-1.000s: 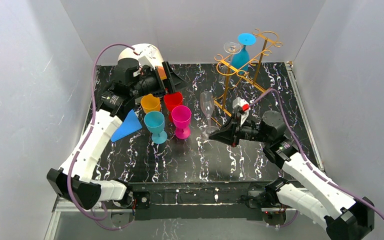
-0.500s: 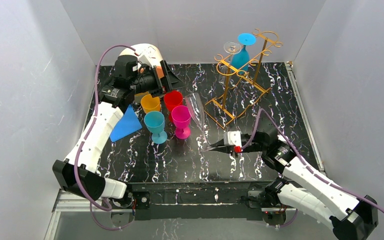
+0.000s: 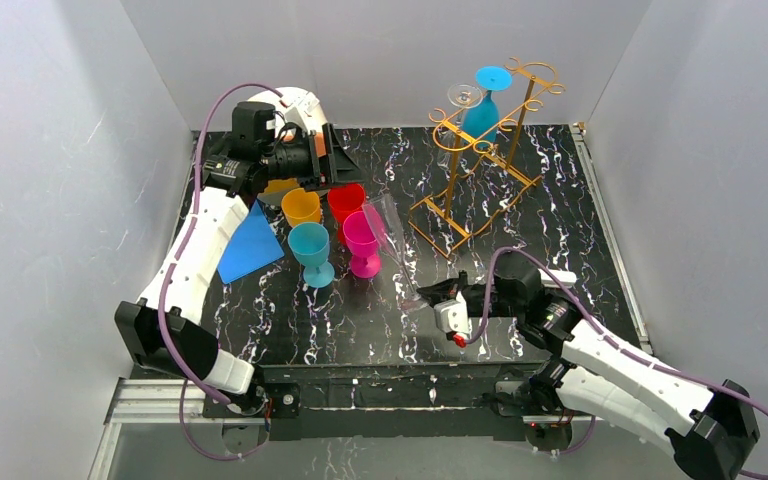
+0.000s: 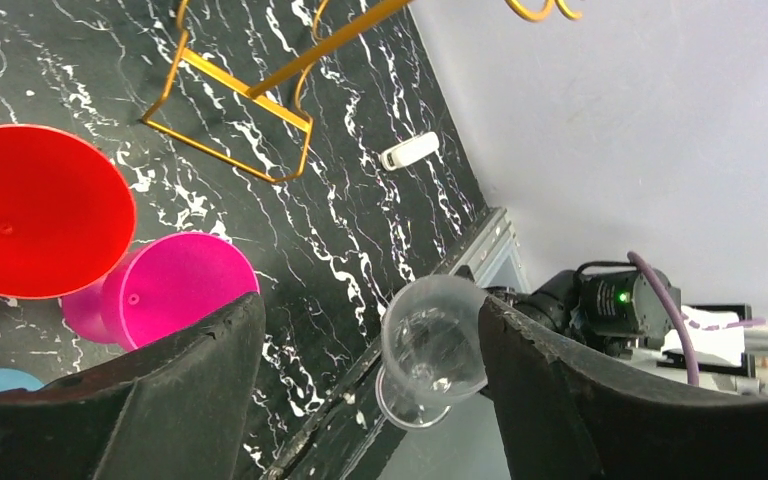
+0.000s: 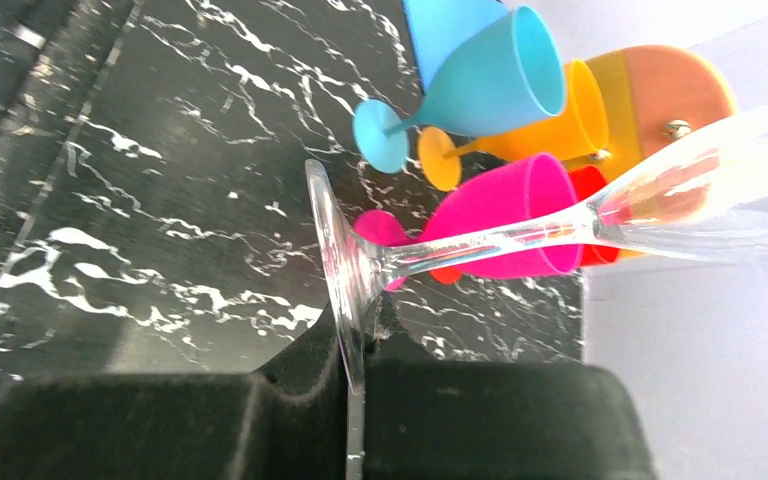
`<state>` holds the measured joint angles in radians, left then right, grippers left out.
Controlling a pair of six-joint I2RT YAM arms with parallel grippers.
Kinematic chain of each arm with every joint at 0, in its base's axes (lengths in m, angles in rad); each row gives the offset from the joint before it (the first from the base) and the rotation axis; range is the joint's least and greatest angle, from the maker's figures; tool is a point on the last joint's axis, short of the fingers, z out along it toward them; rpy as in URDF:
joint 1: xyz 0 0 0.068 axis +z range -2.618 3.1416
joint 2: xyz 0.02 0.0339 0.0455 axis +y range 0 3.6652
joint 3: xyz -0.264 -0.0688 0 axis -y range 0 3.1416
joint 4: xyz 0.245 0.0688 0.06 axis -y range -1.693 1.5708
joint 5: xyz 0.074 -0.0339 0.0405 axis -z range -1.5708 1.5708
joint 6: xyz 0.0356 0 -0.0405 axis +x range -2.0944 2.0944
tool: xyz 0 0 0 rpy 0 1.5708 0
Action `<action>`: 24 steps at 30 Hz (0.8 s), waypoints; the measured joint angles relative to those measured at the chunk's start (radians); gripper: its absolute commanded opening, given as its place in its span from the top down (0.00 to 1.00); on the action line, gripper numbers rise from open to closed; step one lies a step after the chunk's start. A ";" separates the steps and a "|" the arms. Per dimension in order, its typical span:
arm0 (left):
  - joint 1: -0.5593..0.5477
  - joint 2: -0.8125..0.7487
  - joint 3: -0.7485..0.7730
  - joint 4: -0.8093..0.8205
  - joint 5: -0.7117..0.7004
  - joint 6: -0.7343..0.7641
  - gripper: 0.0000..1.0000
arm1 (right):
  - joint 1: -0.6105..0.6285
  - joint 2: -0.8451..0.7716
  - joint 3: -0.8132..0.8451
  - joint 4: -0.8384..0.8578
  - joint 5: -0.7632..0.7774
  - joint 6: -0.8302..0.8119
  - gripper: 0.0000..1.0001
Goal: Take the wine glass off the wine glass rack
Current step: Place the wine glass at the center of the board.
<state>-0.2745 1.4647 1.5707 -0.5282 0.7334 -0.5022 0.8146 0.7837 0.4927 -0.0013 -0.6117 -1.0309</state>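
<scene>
At the middle of the desk (image 3: 560,200), the right hand (image 3: 424,294) clamps the wine glass (image 3: 390,232) by its foot, well apart from the wine glass rack (image 3: 457,190). Its bowl slants far-left toward the nearby, wide-open left hand (image 3: 355,172).

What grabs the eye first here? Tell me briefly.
A clear wine glass leans steeply mid-table, its foot pinched in the right gripper, its bowl tipped toward the bright cluster of goblets at left centre. At the back right, the golden rack holds a blue glass hanging upside down.
</scene>
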 measured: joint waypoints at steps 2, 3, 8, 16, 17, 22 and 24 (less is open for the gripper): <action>0.000 -0.002 -0.002 0.001 0.025 0.014 0.32 | 0.005 -0.009 -0.006 0.017 0.033 -0.037 0.99; 0.000 -0.002 -0.005 0.002 0.040 0.021 0.34 | 0.006 -0.018 -0.016 0.029 0.047 -0.056 0.99; 0.000 -0.004 -0.041 0.002 0.096 0.043 0.38 | 0.011 -0.034 -0.034 0.031 0.088 -0.111 0.99; -0.019 -0.002 -0.072 0.033 0.232 0.048 0.47 | 0.011 -0.021 -0.034 0.026 0.113 -0.172 0.99; -0.026 0.000 -0.072 0.035 0.245 0.050 0.49 | 0.011 -0.016 -0.033 0.019 0.115 -0.180 0.99; -0.042 0.014 -0.071 0.015 0.261 0.084 0.60 | 0.011 0.004 -0.012 -0.051 0.140 -0.239 0.99; -0.039 0.035 -0.065 -0.015 0.256 0.107 0.61 | 0.011 0.004 -0.003 -0.066 0.151 -0.258 0.99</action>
<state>-0.3134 1.5002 1.5059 -0.5434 0.9897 -0.3950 0.8261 0.7876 0.4896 -0.0677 -0.4603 -1.2892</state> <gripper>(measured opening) 0.408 0.067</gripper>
